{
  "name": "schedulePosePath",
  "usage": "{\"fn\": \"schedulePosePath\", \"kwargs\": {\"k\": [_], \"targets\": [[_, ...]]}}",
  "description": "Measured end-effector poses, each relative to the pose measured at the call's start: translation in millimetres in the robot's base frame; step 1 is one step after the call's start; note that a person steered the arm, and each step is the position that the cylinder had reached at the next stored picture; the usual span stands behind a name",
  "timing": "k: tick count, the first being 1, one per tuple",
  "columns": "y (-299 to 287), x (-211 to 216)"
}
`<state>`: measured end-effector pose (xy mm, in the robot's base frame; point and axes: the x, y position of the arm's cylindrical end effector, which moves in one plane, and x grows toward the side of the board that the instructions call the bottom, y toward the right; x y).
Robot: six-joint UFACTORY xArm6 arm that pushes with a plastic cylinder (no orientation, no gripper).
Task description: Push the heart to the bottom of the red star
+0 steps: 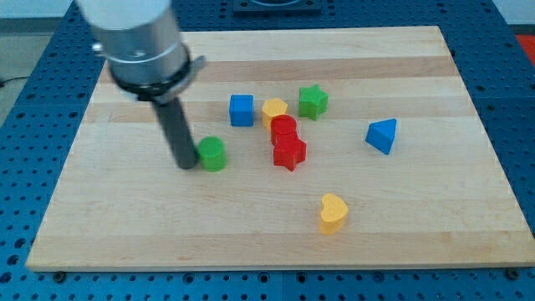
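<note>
The yellow heart (333, 212) lies near the view's bottom, right of centre. The red star (290, 153) sits above and to the left of it, near the board's middle, touching a red block (284, 129) just above it. My tip (186, 164) is at the left, right beside a green round block (213, 154), touching or nearly touching its left side. The tip is far left of the heart and the star.
A blue cube (242, 109), a yellow hexagon-like block (274, 109) and a green star (313, 101) stand above the red pair. A blue triangle (382, 135) lies at the right. The wooden board (267, 242) sits on a blue perforated table.
</note>
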<state>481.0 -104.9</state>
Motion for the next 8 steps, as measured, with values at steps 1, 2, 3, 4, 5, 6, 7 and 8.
{"fn": "schedulePosePath", "kwargs": {"k": [1,2,3,4,5,6,7,8], "targets": [[51,-15],[35,-9],[1,65],[58,137],[136,125],[146,104],[138,89],[156,119]]}}
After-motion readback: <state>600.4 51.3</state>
